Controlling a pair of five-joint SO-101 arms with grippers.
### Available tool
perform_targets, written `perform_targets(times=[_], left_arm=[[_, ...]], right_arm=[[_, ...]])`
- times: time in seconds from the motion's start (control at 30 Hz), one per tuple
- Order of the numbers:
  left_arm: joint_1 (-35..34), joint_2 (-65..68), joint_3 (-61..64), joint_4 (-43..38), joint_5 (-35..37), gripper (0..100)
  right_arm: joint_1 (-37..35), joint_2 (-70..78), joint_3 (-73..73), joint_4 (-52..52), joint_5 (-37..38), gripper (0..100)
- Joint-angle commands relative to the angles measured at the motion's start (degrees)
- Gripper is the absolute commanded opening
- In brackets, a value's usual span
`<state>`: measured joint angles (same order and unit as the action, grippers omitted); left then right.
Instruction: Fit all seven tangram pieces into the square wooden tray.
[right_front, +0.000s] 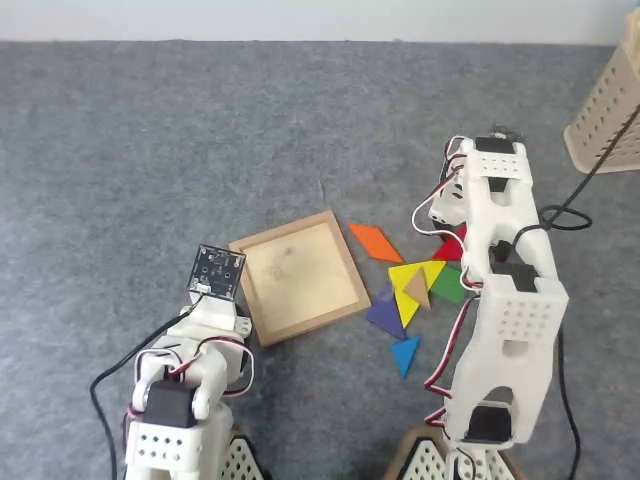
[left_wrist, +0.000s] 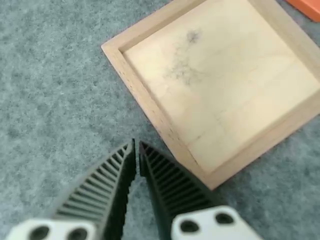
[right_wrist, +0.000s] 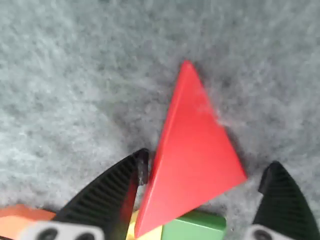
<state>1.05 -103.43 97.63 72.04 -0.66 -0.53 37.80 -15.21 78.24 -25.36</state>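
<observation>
The square wooden tray (right_front: 300, 276) lies on the grey carpet with nothing in it. To its right lie the orange parallelogram (right_front: 375, 242), yellow triangle (right_front: 412, 272), tan piece (right_front: 416, 289), green piece (right_front: 451, 286), purple triangle (right_front: 385, 313) and blue triangle (right_front: 404, 353). The red triangle (right_wrist: 192, 155) sits partly under the right arm, one edge resting on the green piece (right_wrist: 195, 227). My right gripper (right_wrist: 207, 161) is open around it; one finger (right_wrist: 117, 187) touches its edge, the other stands apart. My left gripper (left_wrist: 136, 146) is shut and holds nothing, just off the tray's rim (left_wrist: 150, 107).
A perforated beige basket (right_front: 610, 105) stands at the far right with a black cable passing in front of it. The left arm (right_front: 185, 395) sits at the near left, the right arm (right_front: 505, 300) over the pieces. Open carpet stretches behind the tray.
</observation>
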Motion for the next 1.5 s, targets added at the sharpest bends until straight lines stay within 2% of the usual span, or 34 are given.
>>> perform_targets(times=[0.0, 0.2, 0.43, 0.83, 1.07, 1.27, 1.47], left_arm=[[-0.1, -1.2, -1.1, 0.4, 0.4, 1], [-0.1, -1.2, -1.1, 0.4, 0.4, 1], [-0.1, -1.2, -1.1, 0.4, 0.4, 1], [-0.1, -1.2, -1.1, 0.4, 0.4, 1], [-0.1, -1.2, -1.1, 0.4, 0.4, 1], [-0.1, -1.2, -1.1, 0.4, 0.4, 1], [-0.1, -1.2, -1.1, 0.4, 0.4, 1]], right_arm=[[0.0, 0.2, -2.8, 0.8, 0.9, 28.9], [0.1, 0.7, -3.0, 2.9, 0.7, 20.5], [-0.4, -3.4, -3.4, 3.8, 1.1, 15.8], [-9.1, -10.2, 3.2, 4.5, 4.7, 10.5], [-8.8, -11.7, 3.8, 3.6, 9.4, 0.6], [-6.1, -12.8, 3.4, 4.0, 11.1, 0.6], [-5.9, -23.2, 3.8, 6.7, 16.2, 0.6]])
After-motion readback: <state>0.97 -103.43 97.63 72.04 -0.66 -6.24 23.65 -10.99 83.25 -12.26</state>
